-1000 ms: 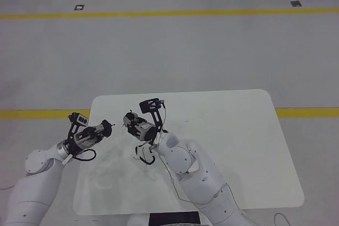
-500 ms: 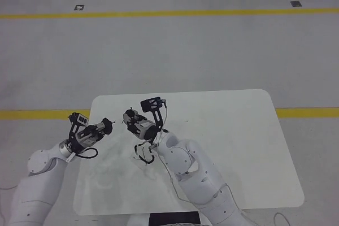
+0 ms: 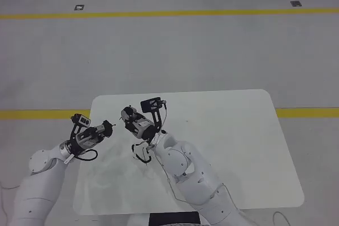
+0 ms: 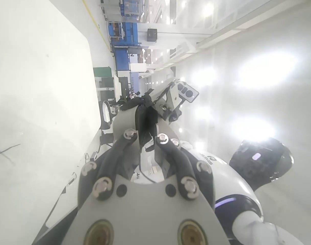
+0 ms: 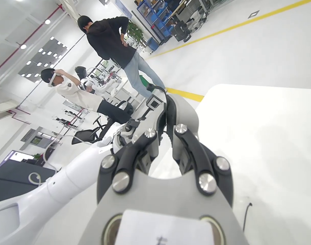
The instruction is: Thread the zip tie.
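My left gripper hangs over the table's left edge, its jaws closed, and a short thin black sliver, apparently the zip tie, pokes out of its tip. My right gripper faces it a small gap away, its black fingers pressed together; I cannot tell whether anything is between them. From the left wrist, the left fingers point at the right arm's wrist camera. A thin dark strand shows against the table surface near the right wrist, and thin crossed dark lines show on the table by the left one.
The white table has rounded corners and stretches off bare to the right of both arms. A black cable loop hangs by the right forearm. Yellow floor lines run past the table.
The right gripper has shifted slightly toward the table's far edge and the left gripper. The left arm has hardly moved. Both stay closed.
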